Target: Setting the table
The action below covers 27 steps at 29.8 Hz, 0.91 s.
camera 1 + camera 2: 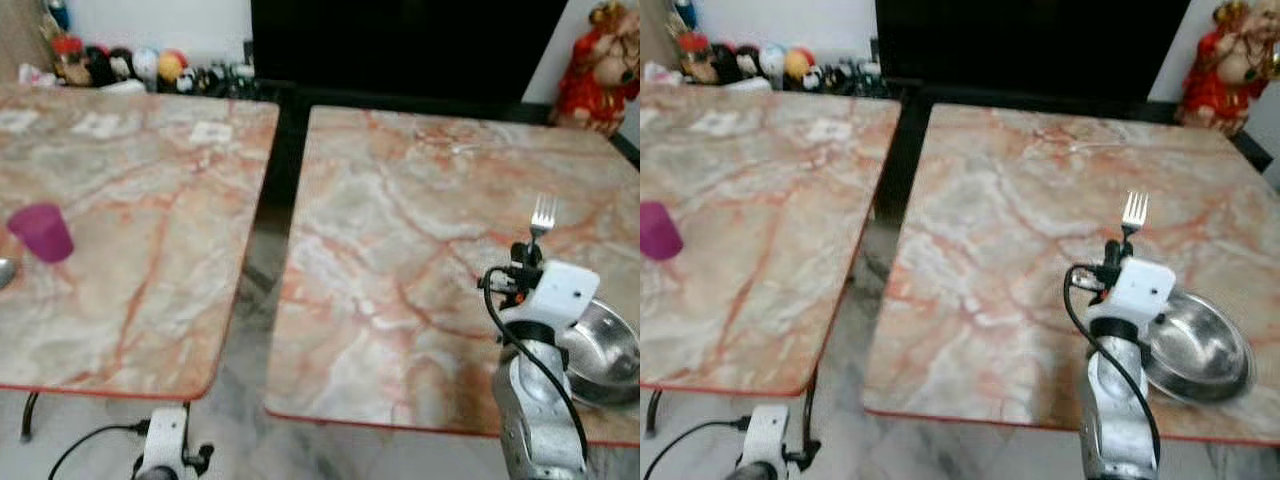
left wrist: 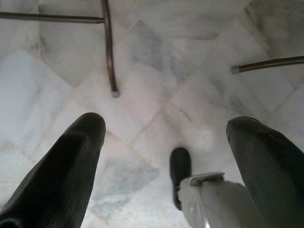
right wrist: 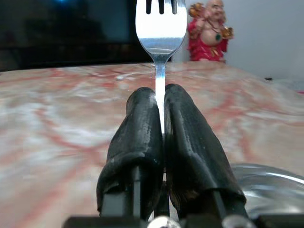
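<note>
My right gripper (image 3: 160,102) is shut on a silver fork (image 1: 542,214), whose tines stick out past the fingertips. It hovers over the right marble table (image 1: 400,260), just left of a steel bowl (image 1: 605,350) near the front right edge. A purple cup (image 1: 41,232) stands on the left marble table (image 1: 150,200), with part of a metal spoon (image 1: 5,272) beside it at the edge of view. My left gripper (image 2: 166,137) hangs open below the tables, pointing at the floor.
A gap (image 1: 270,200) separates the two tables. A red figurine (image 1: 598,70) stands behind the right table, and small toys (image 1: 130,65) line the wall behind the left one. Table legs (image 2: 110,52) and my foot (image 2: 180,171) stand on the marble floor.
</note>
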{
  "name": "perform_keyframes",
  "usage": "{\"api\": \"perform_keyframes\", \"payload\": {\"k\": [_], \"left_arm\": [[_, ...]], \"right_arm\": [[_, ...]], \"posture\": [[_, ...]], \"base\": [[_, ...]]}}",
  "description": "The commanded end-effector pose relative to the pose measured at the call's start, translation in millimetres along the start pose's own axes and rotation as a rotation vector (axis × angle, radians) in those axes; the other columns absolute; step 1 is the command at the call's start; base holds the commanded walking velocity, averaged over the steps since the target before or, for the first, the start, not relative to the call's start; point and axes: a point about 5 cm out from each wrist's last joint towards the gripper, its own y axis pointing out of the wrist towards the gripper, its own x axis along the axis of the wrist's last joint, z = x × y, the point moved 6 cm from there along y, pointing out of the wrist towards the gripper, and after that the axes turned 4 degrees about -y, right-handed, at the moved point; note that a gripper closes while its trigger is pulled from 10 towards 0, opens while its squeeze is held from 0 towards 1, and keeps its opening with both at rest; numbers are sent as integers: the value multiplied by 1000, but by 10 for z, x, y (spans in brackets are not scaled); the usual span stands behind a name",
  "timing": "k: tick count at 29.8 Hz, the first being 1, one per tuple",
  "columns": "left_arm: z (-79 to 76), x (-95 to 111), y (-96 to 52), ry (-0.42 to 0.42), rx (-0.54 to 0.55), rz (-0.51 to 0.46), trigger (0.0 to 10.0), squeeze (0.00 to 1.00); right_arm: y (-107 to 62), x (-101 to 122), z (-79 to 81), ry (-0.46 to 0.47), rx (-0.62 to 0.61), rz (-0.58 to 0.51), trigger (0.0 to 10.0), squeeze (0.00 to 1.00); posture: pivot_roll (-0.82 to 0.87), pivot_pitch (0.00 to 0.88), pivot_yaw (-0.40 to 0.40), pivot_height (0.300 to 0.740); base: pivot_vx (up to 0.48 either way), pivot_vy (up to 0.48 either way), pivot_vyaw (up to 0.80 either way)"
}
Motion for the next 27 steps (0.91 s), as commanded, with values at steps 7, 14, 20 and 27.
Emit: {"api": "perform_keyframes", "payload": {"k": [7, 14, 20, 27], "left_arm": [[-80, -42, 1, 2, -15, 13, 10000, 0], [-63, -50, -2, -1, -10, 15, 10000, 0], [-65, -60, -5, -2, -11, 16, 10000, 0], [-81, -66, -4, -2, -17, 19, 10000, 0]], "right_arm": [[47, 41, -222, -42, -55, -15, 10000, 0], [92, 133, -374, -64, -91, -43, 10000, 0], [155, 273, -669, -106, -157, -55, 10000, 0], [265, 16, -954, -237, -128, 175, 10000, 0]], "posture": [[74, 22, -46, 740], [68, 16, -46, 740], [66, 16, -47, 740], [50, 27, -43, 740]], "base": [[0, -374, 0], [0, 0, 0], [0, 0, 0], [0, 0, 0]]}}
